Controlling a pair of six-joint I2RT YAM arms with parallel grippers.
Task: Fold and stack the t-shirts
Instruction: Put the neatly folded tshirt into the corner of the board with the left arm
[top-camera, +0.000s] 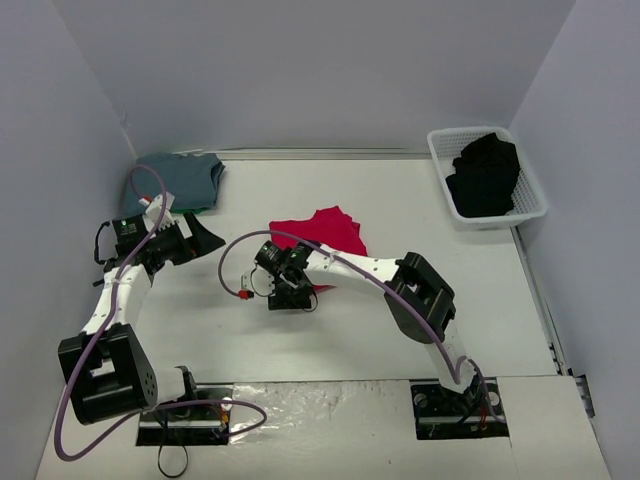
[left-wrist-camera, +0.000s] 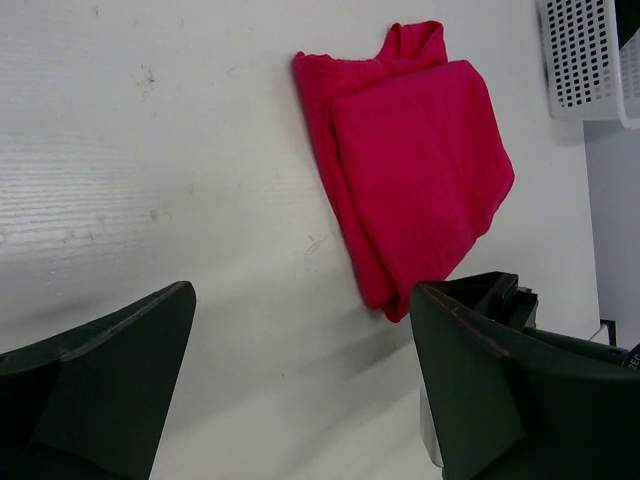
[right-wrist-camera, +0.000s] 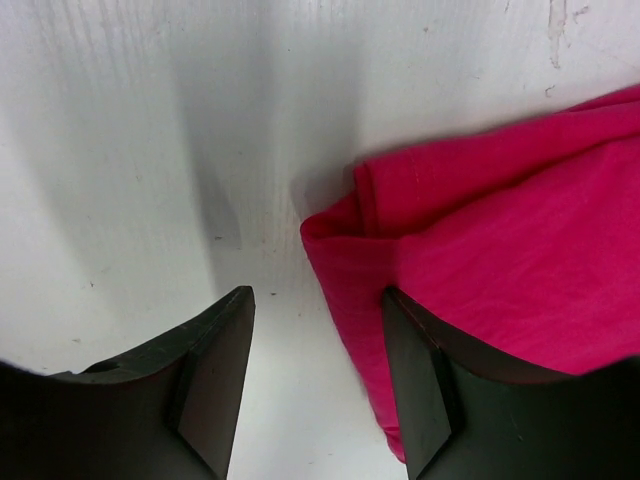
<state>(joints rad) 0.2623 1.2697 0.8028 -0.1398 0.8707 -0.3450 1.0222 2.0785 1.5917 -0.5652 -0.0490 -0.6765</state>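
So, starting at the far left corner of the table (top-camera: 330, 345), one slate blue-grey t-shirt (top-camera: 178, 180) lies folded against the wall, with a thin green edge showing under its near side. Just in front of it hangs my left pincer (top-camera: 208, 240). Its two dark fingers (left-wrist-camera: 100, 385) are spread wide with only bare white tabletop between them, so it grips nothing and touches no cloth. It points towards the middle of the table, and its wrist view shows the red shirt lying well apart from it.

Next comes one bright red t-shirt (top-camera: 328, 230), near the middle of the table. It is folded into a loose double layer, with a narrow part sticking out at the far side. My right pincer (top-camera: 292, 298) is down at the shirt's near left corner. Its jaws stand parted: one finger (right-wrist-camera: 215, 385) is over bare table and the other sits over the edge of the red cloth. A folded corner of the shirt reaches into the gap between them. The jaws are not pinched on it, and white table shows in that gap too.

At the far right, one white slatted basket (top-camera: 441, 160) stands by the right wall, with one black t-shirt (top-camera: 487, 172) bunched inside it. That makes four shirts, one of each colour, with the green one under the blue-grey one, and one basket.
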